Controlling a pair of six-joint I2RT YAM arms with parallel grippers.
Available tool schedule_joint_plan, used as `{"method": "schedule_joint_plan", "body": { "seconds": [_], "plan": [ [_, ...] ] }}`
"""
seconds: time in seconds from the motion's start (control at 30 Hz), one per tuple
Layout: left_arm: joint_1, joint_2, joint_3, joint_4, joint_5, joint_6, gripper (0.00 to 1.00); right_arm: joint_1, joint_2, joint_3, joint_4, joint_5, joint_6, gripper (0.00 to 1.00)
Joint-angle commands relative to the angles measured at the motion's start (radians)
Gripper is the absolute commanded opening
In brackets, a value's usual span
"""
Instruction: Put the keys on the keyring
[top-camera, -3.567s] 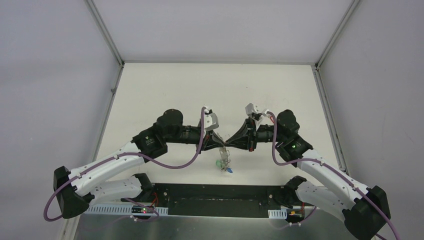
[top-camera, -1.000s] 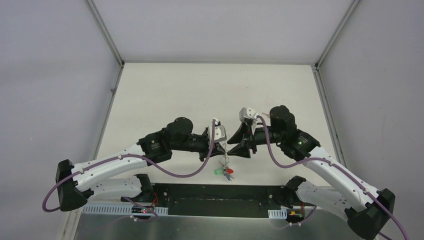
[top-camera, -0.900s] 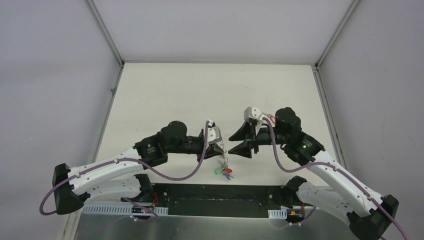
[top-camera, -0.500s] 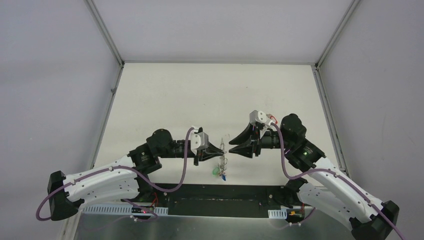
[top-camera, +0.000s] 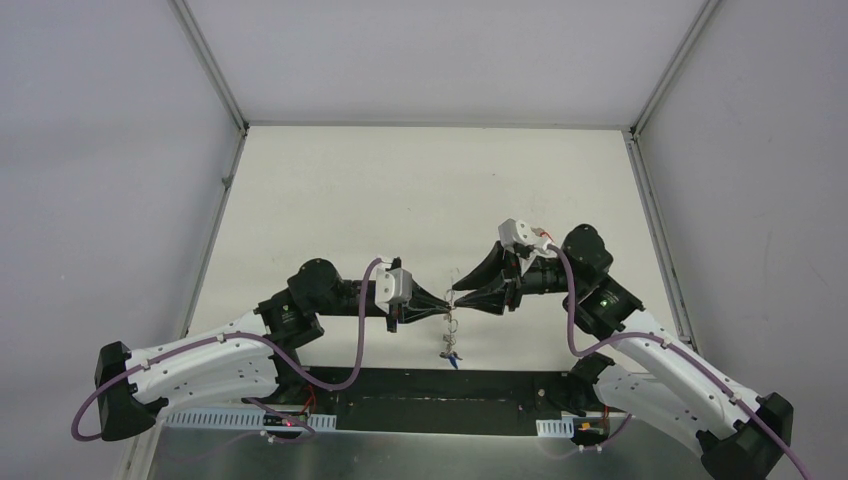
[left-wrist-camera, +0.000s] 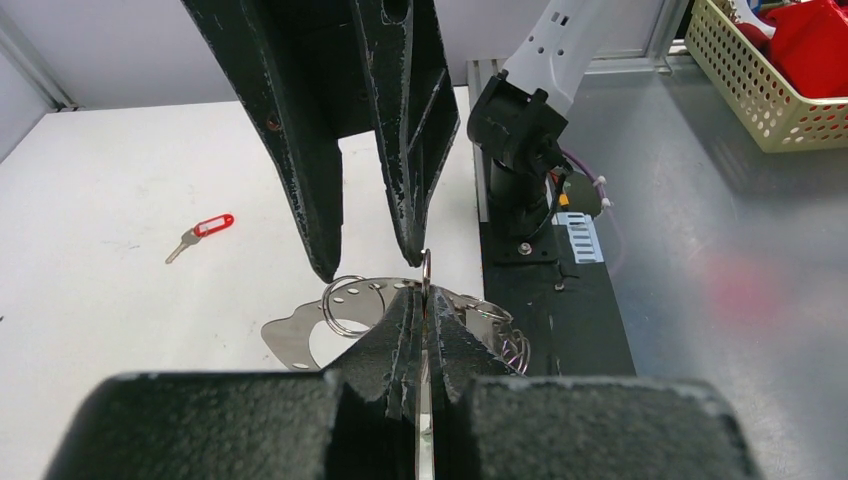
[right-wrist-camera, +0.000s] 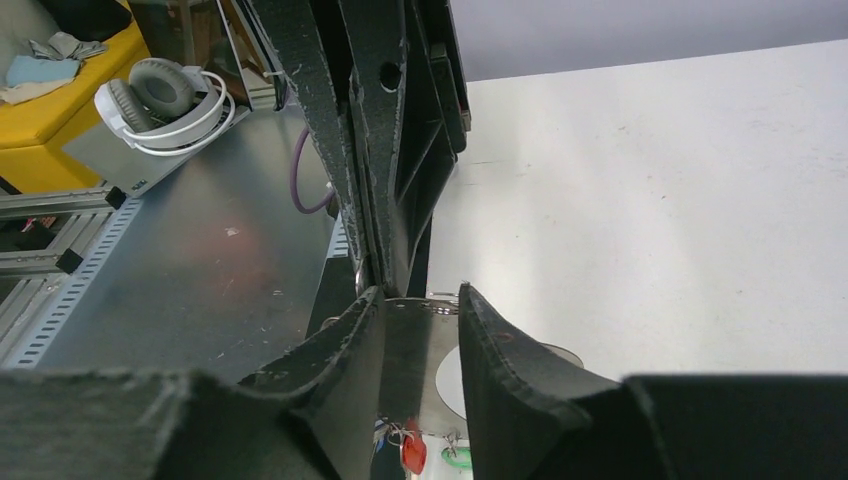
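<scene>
You are pinching the keyring in the left gripper, whose jaws are pressed fully together on the thin wire. That is presenting the ring edge-on and clear of the table, so the other arm has a free stretch of wire to work on. The keys already threaded are hanging in a small bunch below the meeting point, and their weight is likely holding the ring steady. You are bringing the right gripper nose to nose with the left. Its jaws are standing part-way apart, just beside the ring's tip with nothing visibly held. This reads as lining up a second grasp on the ring. A small split ring and a silvery perforated plate are showing just beneath the fingers. One red-tagged key is lying loose on the table well apart, so threading looks unfinished.
</scene>
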Motion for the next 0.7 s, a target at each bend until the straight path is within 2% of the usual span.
{"method": "schedule_joint_plan", "body": {
  "seconds": [0.0,0.07,0.13,0.43,0.67],
  "plan": [
    [-0.01,-0.015,0.013,0.082,-0.003,0.016,0.0,0.007,-0.005,-0.004,0.069,-0.067,0.017,0.33],
    [-0.01,-0.017,0.012,0.079,-0.004,0.016,0.0,0.007,-0.011,-0.006,0.067,-0.062,0.019,0.23],
    [-0.01,-0.019,0.012,0.075,-0.005,0.016,0.0,0.007,-0.022,-0.006,0.067,-0.044,0.024,0.18],
    [-0.01,-0.026,0.012,0.06,-0.015,0.016,0.0,0.007,-0.072,-0.022,0.065,-0.004,0.026,0.33],
    [-0.01,-0.025,0.012,0.058,-0.016,0.013,0.0,0.021,-0.042,-0.033,0.083,-0.031,0.059,0.29]
  ]
}}
